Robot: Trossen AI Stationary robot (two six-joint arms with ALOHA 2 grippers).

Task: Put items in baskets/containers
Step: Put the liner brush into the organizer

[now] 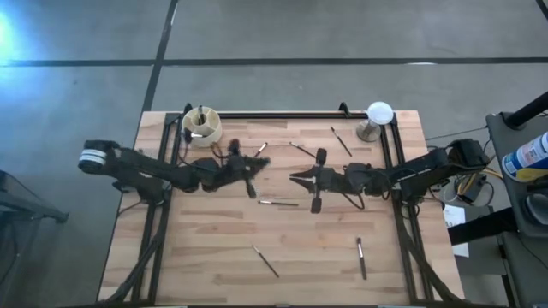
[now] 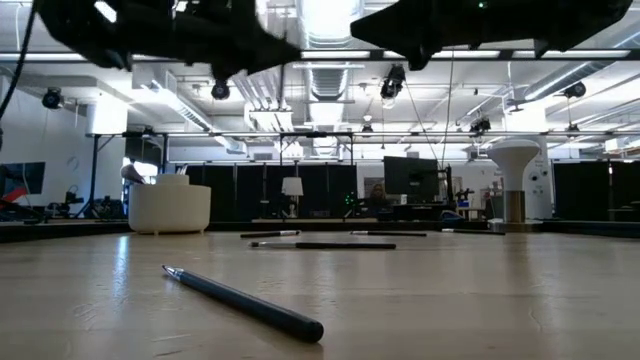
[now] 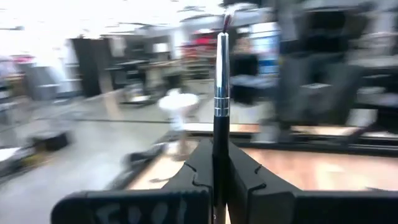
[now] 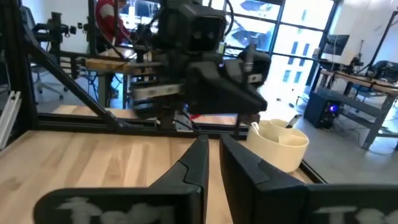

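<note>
Cream-coloured divided cup [image 1: 201, 126] is standing at the far left corner of the wooden table [image 1: 214, 248], with a few brushes already sticking out of it.

Left gripper [image 3: 214, 152] is hovering near the table's middle, above the surface and some way from the cup. It is clamping a dark-handled makeup brush [image 3: 219, 93] between closed fingers. The grip is sitting high on the handle, so the silver ferrule and small tip are projecting well past the fingertips.

Right gripper [image 4: 213, 146] is hanging just across from it. Its fingers are standing a narrow gap apart and are carrying nothing.

Loose brushes are lying scattered: one between the arms [image 1: 278, 203], two near the front edge [image 1: 265, 261] [image 1: 360, 257], several toward the back. White dome on a stand [image 1: 377, 115] is sitting at the far right corner.

Risks, as judged:
- High grip is leaving a long free length of handle. During a swing toward the cup the brush may be pivoting or sliding in the pads.
- Cup looks light. A tip that is catching the rim, a divider or a brush already inside could be pushing it over or shifting it.
- A release made while the brush is tilted may be dropping it beside the cup.
- Both grippers are working close together, so a sideways move risks contact between them.
</note>
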